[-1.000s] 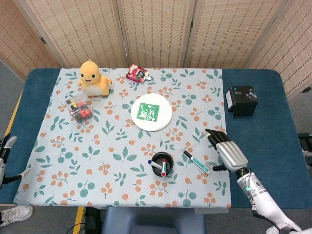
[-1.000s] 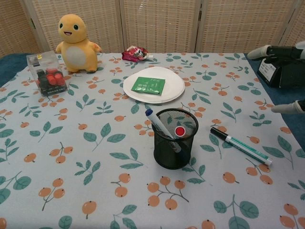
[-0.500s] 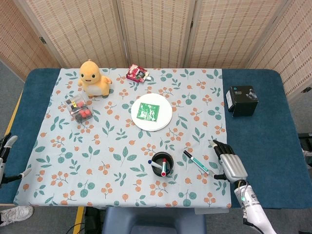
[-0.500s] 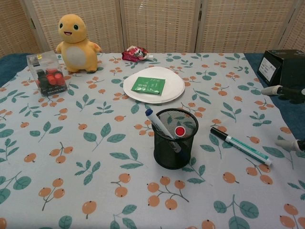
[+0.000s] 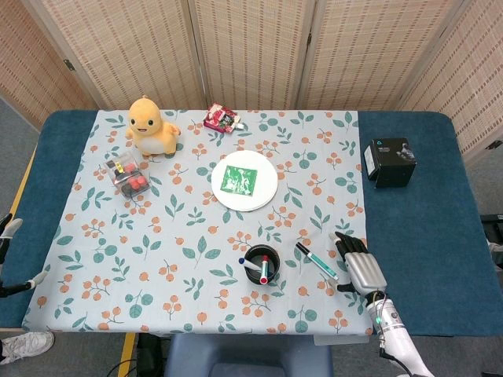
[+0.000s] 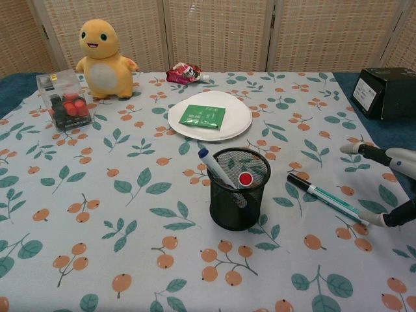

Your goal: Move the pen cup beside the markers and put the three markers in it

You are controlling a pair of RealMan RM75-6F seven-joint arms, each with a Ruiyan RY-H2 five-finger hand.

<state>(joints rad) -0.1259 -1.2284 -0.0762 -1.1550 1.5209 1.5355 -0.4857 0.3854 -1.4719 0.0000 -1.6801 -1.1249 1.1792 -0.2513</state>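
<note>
The right hand (image 5: 359, 268) hovers just beside the green marker (image 5: 316, 261), fingers (image 5: 344, 243) spread.

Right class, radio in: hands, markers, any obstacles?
Right hand open beside green marker, not gripping. Left hand open at table edge. Two markers in pen cup; one outside. Nothing blocking.

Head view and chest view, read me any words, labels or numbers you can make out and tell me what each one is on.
None can be read.
Green packet on the white plate: print too small.
Black box: white label blurred.
Green marker: barrel marks illegible.
Red snack wrapper: blurred.
</note>
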